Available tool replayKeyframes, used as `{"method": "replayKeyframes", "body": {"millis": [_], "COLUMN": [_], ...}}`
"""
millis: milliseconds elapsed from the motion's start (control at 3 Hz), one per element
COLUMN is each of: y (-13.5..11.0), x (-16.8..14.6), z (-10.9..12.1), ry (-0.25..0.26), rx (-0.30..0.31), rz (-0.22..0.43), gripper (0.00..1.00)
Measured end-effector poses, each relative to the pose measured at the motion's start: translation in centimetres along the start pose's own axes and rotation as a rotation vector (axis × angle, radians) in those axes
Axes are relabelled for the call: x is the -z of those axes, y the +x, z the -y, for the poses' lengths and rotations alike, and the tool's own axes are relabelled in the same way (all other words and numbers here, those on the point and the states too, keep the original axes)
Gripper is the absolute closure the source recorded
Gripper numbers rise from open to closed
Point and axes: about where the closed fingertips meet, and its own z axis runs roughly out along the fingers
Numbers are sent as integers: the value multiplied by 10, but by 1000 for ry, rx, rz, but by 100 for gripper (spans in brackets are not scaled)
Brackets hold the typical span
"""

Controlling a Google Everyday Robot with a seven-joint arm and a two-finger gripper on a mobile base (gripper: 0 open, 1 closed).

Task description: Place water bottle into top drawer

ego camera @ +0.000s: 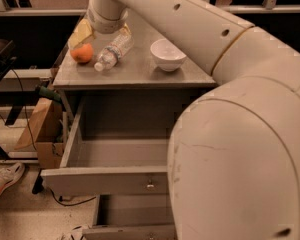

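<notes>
The water bottle (113, 51) lies cap front-left, gripper (104, 36) above its base

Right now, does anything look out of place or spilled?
The water bottle lies on its side beside the orange, cap toward the front edge; the gripper is above its far end. Nothing spilled; the top drawer is open.

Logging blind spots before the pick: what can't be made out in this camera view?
Camera view:
- Gripper, above the far end of the water bottle: whether it touches the bottle, hidden by the wrist.
- Top drawer: right side hidden by the arm.
- Lower drawer: right side hidden by the arm, front cut off by the bottom edge.
- Bottle label: too blurred to read.
</notes>
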Motion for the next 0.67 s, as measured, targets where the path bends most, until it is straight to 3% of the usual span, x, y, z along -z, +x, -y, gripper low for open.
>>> {"method": "replayKeyframes", "body": {"millis": [333, 667], "y": [0, 1], "x": [-25, -28], "z": [6, 6], "ry": [63, 61], "rx": [-65, -68], "rz": [-5, -7], "gripper": [0, 0]}}
